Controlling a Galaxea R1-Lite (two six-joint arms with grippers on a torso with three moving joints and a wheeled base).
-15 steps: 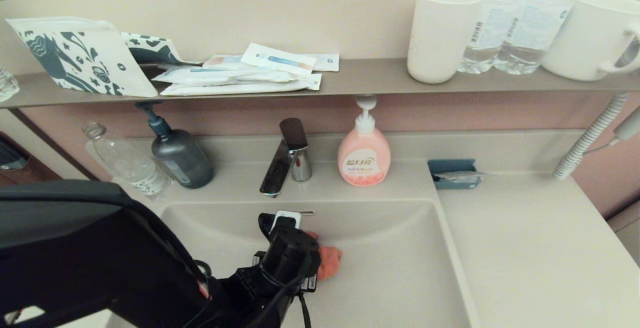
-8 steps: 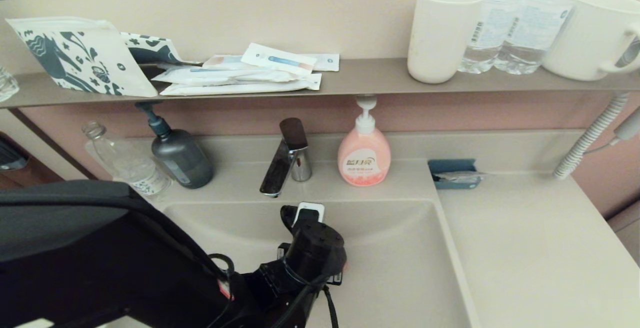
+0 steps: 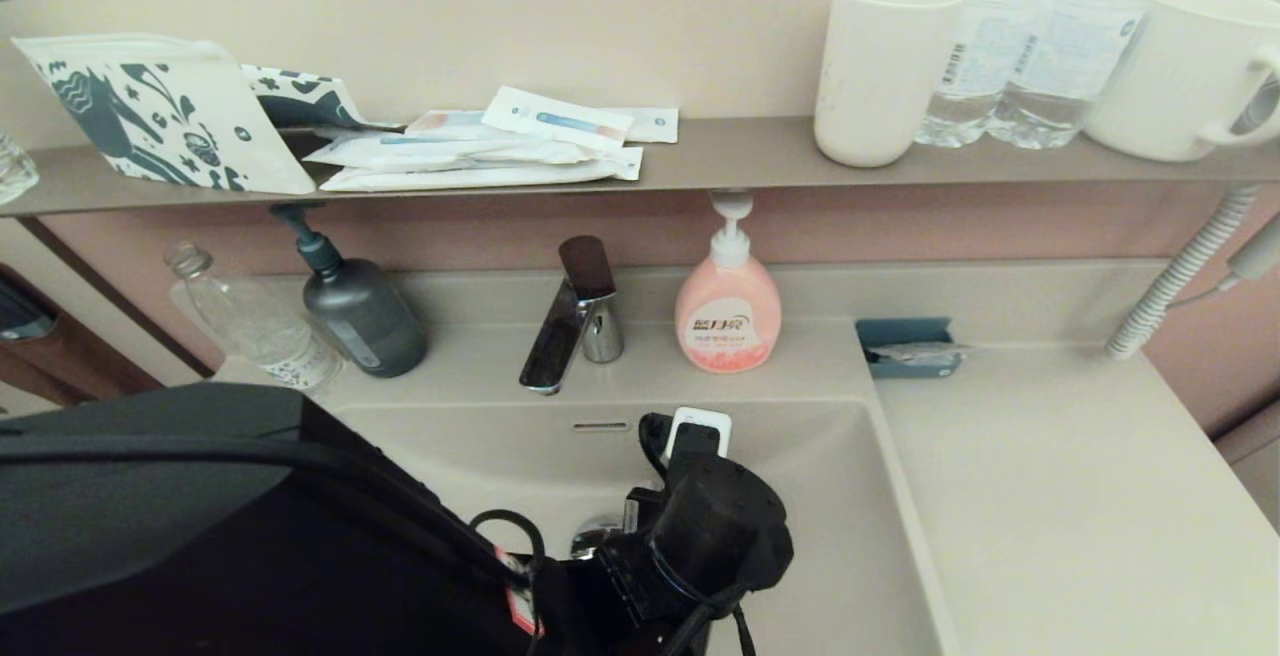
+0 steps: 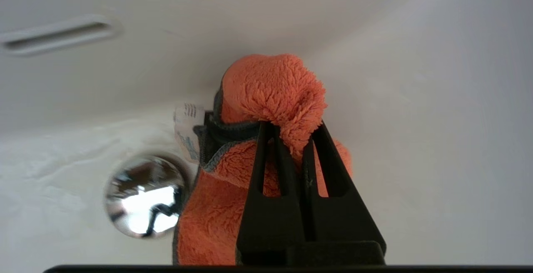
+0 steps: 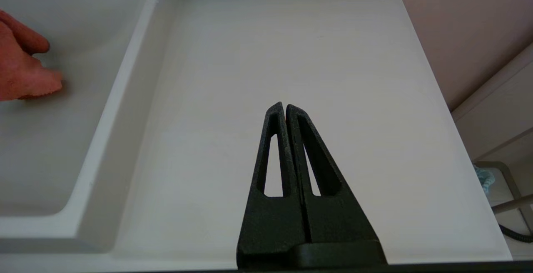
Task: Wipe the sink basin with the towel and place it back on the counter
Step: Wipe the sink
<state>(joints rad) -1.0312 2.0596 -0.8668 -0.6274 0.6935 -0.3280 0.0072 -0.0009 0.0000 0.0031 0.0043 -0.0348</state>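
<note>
Down in the basin (image 4: 416, 98), left gripper (image 4: 291, 129) pinches the towel (image 4: 270, 94) beside the drain plug (image 4: 143, 196); thin grip, could slip mid-wipe. Right gripper (image 5: 285, 106) parked, pressed together.

Sink basin (image 3: 850, 496): beige, matte, rectangular with rounded corners; chrome drain plug (image 4: 143, 196), overflow slot (image 4: 56, 35).
Towel (image 4: 270, 94): orange-red terry, bunched, on basin floor just beside plug.
Counter (image 5: 291, 56): beige, flat, beside basin.
</note>
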